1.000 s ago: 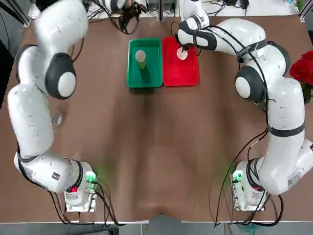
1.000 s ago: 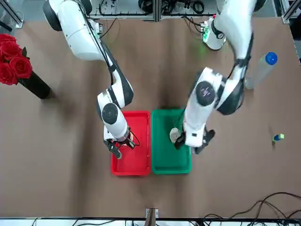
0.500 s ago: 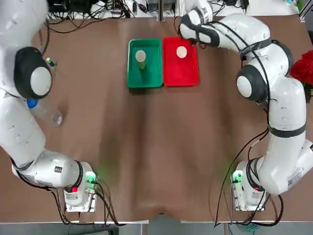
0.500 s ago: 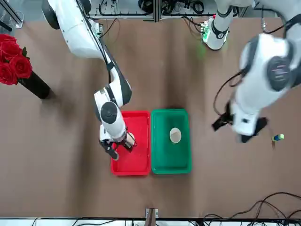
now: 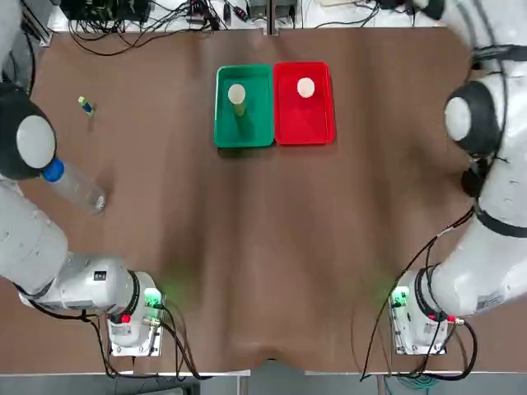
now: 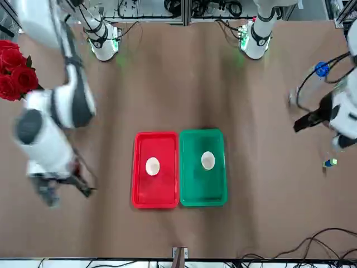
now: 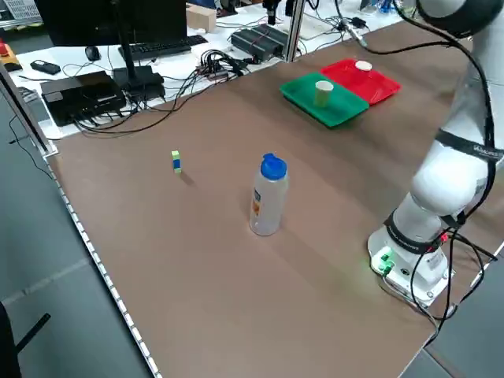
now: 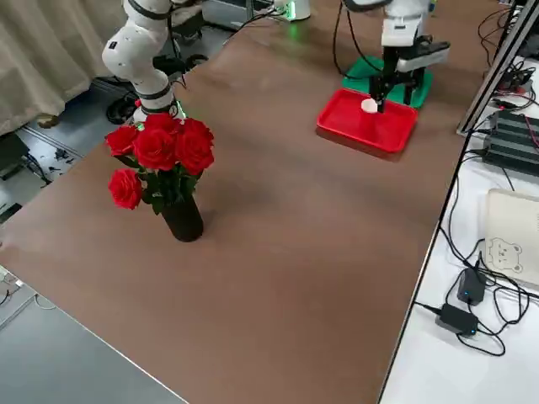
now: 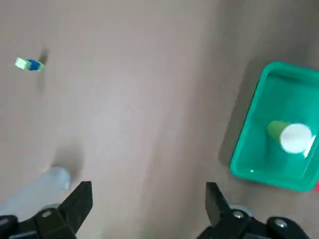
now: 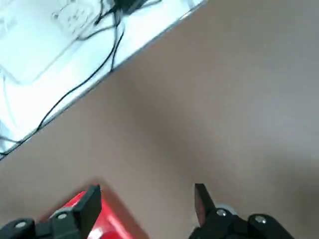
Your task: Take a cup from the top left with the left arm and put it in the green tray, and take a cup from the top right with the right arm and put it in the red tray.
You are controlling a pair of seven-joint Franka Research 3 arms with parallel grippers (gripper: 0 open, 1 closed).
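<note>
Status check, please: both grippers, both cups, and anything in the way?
Left gripper open, empty. Right gripper open, empty. Light-green cup in green tray; red cup in red tray. Nothing blocking.

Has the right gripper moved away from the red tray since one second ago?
Yes. In the front view the right gripper now hangs over bare table beside the red tray; before, it was at the cup inside it.

Robotics lab, brown table (image 5: 263,247), cable tangles (image 7: 197,67), keyboard (image 7: 161,46), monitor (image 7: 110,20), electronics boxes (image 7: 79,90)

Even bright overhead light, soft shadows; motion blur on right arm (image 6: 50,139).
</note>
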